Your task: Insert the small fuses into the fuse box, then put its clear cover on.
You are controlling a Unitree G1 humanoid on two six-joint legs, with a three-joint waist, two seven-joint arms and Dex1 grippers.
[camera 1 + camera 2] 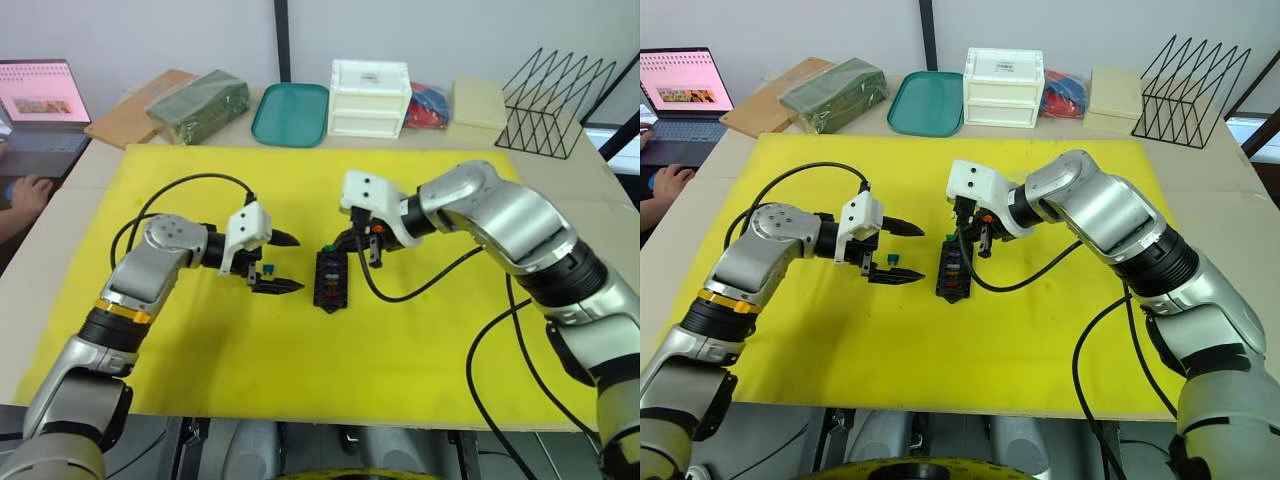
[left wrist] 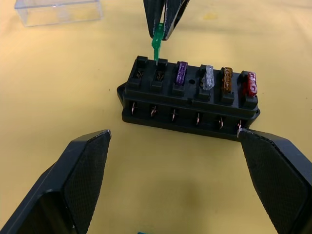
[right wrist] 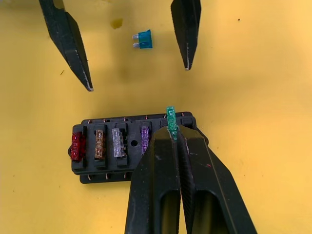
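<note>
The black fuse box [image 1: 330,280] lies on the yellow mat [image 1: 200,350] between my two grippers. Purple [image 2: 181,73], grey [image 2: 208,77], orange [image 2: 226,79] and red [image 2: 250,84] fuses sit in one of its rows. My right gripper [image 3: 173,132] is shut on a green fuse [image 3: 170,118], blades down at a slot beside the purple one. A teal fuse [image 3: 143,39] lies loose on the mat between the fingers of my open left gripper [image 1: 298,263], which holds nothing. The clear cover [image 2: 58,10] rests on the mat beyond the box.
Along the table's back edge stand a teal tray [image 1: 290,113], a white drawer box [image 1: 368,97], a green bag [image 1: 200,103], a beige box [image 1: 478,103] and a black wire rack [image 1: 555,100]. A laptop [image 1: 35,100] and a person's hand [image 1: 25,190] are at far left.
</note>
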